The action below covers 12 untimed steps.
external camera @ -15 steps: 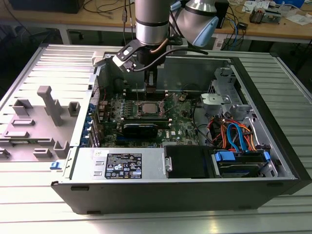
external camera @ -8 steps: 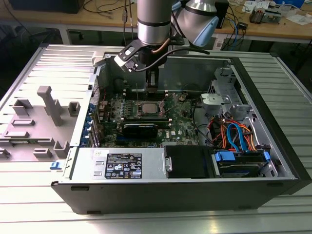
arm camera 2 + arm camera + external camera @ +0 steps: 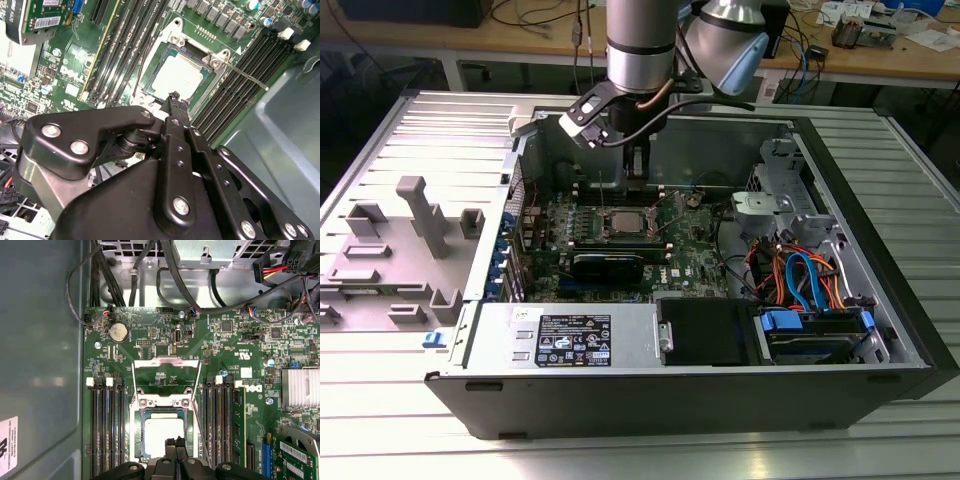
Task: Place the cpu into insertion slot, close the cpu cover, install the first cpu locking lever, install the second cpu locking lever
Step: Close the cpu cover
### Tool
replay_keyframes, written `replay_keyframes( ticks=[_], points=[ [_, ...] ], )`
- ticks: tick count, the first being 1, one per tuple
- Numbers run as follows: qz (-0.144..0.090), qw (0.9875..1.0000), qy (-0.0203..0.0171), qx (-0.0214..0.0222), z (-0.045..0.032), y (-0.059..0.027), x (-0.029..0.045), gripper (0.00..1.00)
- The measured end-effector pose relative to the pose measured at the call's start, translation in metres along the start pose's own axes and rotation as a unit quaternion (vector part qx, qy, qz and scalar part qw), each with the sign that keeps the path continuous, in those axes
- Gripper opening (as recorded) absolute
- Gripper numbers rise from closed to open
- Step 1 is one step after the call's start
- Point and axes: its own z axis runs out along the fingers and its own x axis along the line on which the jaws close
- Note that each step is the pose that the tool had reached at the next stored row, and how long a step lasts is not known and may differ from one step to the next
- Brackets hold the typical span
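Gripper over cpu, seemingly in insertion slot

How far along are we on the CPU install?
Done: the cpu sits in the insertion slot. In hand: the gripper, fingers together and empty, hovers at the cpu's edge. Left: the cpu cover stands open and both locking levers are unlatched.

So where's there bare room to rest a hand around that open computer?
Bare ribbed table in front of the case and at the exterior view's right. Crowded: the motherboard under the gripper, and the cables beside it.
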Motion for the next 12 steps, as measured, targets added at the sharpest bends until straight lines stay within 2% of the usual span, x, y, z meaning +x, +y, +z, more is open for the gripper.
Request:
replay_keyframes(
  ticks=[8, 12],
  points=[
    [0.0, 1.0, 0.0, 0.0, 0.0003, 0.0197, 0.0001, 0.11],
    [0.0, 1.0, 0.0, 0.0, 0.0004, 0.0244, 0.0001, 0.11]
  ],
)
